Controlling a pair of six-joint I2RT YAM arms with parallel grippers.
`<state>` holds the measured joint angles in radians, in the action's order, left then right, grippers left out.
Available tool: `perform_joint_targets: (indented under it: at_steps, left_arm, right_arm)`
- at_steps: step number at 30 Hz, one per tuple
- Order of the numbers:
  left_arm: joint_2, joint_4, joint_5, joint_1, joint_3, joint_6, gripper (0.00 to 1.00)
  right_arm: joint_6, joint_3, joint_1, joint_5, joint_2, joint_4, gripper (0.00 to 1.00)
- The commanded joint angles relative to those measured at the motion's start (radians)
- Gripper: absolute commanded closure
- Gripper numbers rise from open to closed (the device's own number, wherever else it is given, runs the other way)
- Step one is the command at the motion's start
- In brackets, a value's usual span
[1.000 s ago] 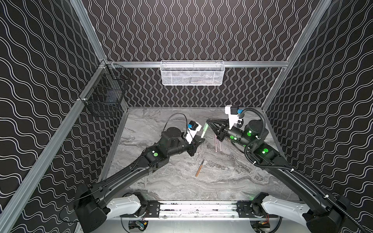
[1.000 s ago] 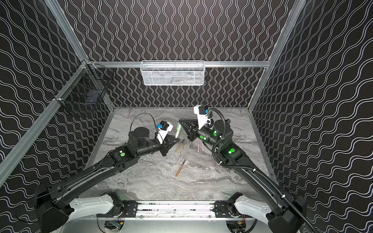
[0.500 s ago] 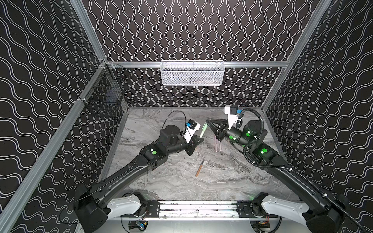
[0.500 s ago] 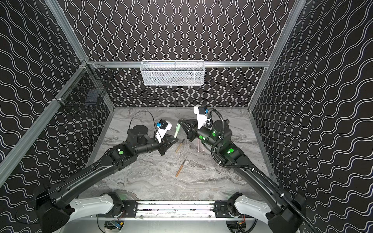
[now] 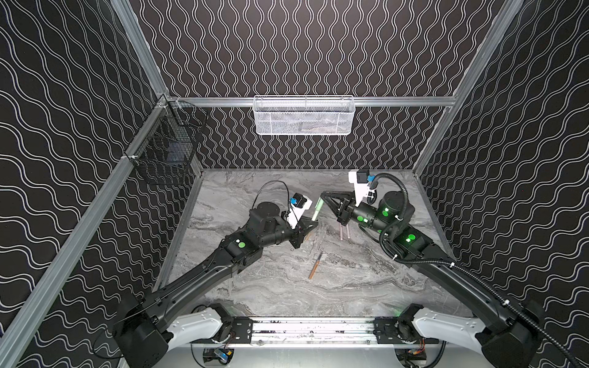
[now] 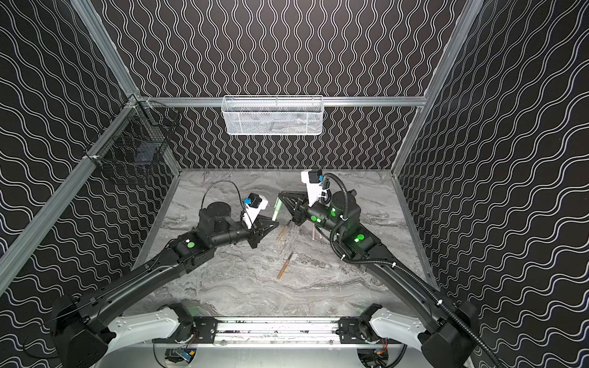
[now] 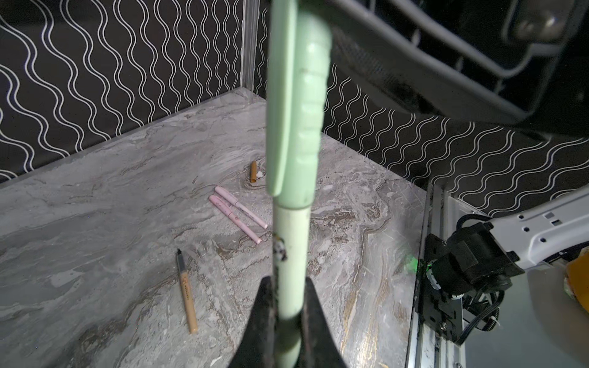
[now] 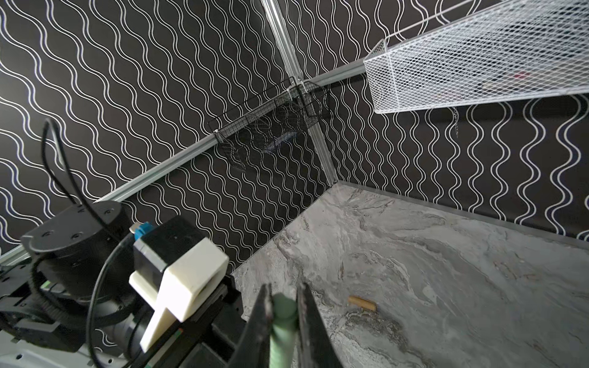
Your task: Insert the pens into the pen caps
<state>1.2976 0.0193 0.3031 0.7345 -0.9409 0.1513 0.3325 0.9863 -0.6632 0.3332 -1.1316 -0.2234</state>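
Observation:
The pale green pen (image 7: 291, 242) stands up between the fingers of my left gripper (image 7: 287, 280), which is shut on its barrel. Its green pen cap (image 7: 296, 111) sits over its far end. My right gripper (image 8: 283, 288) is shut on that cap (image 8: 283, 313). In both top views the green pen (image 5: 316, 208) (image 6: 276, 208) bridges the left gripper (image 5: 314, 223) and the right gripper (image 5: 322, 195) above the table's middle. An uncapped tan-orange pen (image 5: 315, 270) (image 7: 186, 293) lies on the table. Two pink pens (image 7: 239, 216) (image 5: 344, 231) lie side by side, each capped. A tan cap (image 7: 253, 171) (image 8: 361, 303) lies loose.
Another tan-orange pen (image 6: 283, 231) lies on the marble table (image 5: 350, 286) just under the left gripper. A white mesh basket (image 5: 304, 116) hangs on the back wall and a black wire basket (image 5: 165, 153) on the left wall. Wavy-patterned walls enclose the table.
The left wrist has turned and shifted slightly left, carrying the green pen with it. Both grippers have kept their grips; the right arm has also shifted slightly left.

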Motion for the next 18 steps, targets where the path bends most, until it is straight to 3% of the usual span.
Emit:
perform_joint_targets:
  at_steps: [1,12,18]
  left_arm:
    - [0.007,-0.669,-0.069,-0.014,-0.037,0.065,1.0]
    - [-0.009,-0.44,-0.019,-0.015,0.027,0.093,1.0]
    - [-0.011,-0.464,-0.024,-0.015,0.122,0.106,1.0]
  right_arm:
    - [-0.006,-0.011,-0.017,0.148,0.002,0.24,0.85]
    - [-0.05,0.06,-0.017,0.051,0.061,0.27,0.79]
    - [-0.061,0.104,-0.016,-0.025,0.104,0.255,0.68]
